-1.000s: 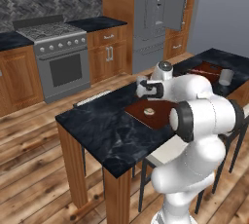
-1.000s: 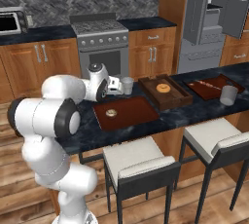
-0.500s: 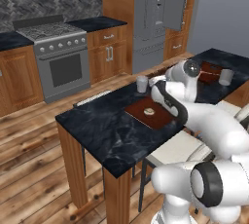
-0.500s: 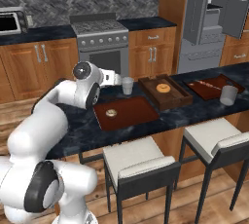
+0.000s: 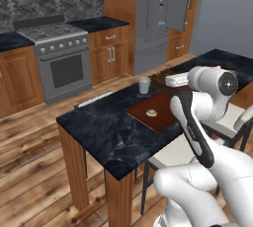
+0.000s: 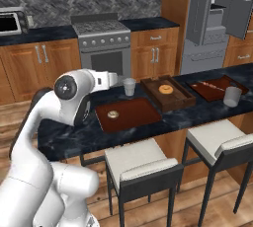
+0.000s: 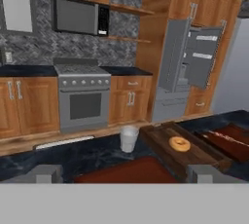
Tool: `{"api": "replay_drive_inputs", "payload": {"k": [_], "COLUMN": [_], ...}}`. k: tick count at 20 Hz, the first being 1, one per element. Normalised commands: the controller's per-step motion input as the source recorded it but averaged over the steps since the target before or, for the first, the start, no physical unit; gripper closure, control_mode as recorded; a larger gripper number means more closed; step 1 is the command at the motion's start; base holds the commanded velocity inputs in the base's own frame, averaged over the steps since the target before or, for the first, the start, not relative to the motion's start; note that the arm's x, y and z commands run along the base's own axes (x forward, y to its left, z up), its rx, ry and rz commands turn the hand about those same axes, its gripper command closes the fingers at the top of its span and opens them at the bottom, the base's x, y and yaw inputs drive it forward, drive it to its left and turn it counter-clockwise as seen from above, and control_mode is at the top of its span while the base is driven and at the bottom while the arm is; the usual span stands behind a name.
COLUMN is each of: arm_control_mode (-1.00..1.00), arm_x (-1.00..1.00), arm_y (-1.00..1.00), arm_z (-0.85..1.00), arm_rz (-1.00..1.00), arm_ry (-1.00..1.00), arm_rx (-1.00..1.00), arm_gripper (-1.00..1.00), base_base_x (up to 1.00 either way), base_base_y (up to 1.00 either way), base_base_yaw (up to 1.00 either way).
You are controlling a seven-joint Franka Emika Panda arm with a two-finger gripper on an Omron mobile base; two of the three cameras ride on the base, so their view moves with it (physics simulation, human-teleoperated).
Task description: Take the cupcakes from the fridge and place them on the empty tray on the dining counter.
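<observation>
One cupcake [image 5: 151, 113] [image 6: 113, 114] with a pale top sits on the flat reddish-brown tray [image 5: 163, 118] [image 6: 132, 114] [image 7: 131, 170] on the dining counter [image 5: 106, 130] [image 6: 69, 134]. My gripper [image 5: 171, 80] [image 6: 113, 79] [image 7: 125, 174] hovers level above the tray's near side, open and empty, its fingertips [image 7: 46, 173] wide apart. It faces across the kitchen toward the fridge [image 5: 159, 16] [image 6: 217, 21] [image 7: 188, 67], whose grey doors stand open.
A grey cup [image 5: 144, 85] [image 6: 129, 86] [image 7: 129, 138] stands just beyond the tray. A deeper wooden tray [image 6: 174, 100] [image 7: 163, 145] beside it holds a doughnut [image 6: 165, 89] [image 7: 180, 143]. Farther along the counter are another red tray [image 6: 215, 87] and a second cup [image 6: 231, 96]. Stools [image 6: 138, 164] line my side.
The arm has risen from low over the tray and swung round, so the hand now sits level above it, facing the fridge. The jaws stayed open; the cupcake has not moved.
</observation>
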Motion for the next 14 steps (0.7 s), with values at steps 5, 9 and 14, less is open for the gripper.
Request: {"api": "replay_drive_inputs", "payload": {"k": [5,9,14], "arm_control_mode": [-1.00,-1.00,-1.00], "arm_x": [-0.99,-0.95,-0.94], "arm_y": [0.01,0.01,0.00], "arm_z": [0.19,0.00,0.00], "arm_rz": [0.00,0.00,0.00], "arm_ry": [0.01,0.14,0.16], "arm_rx": [0.00,0.00,0.00], "arm_gripper": [-1.00,-1.00,-1.00], "base_base_x": [0.00,0.00,0.00], "base_base_y": [0.00,0.00,0.00], "base_base_yaw": [0.00,0.00,0.00]}}
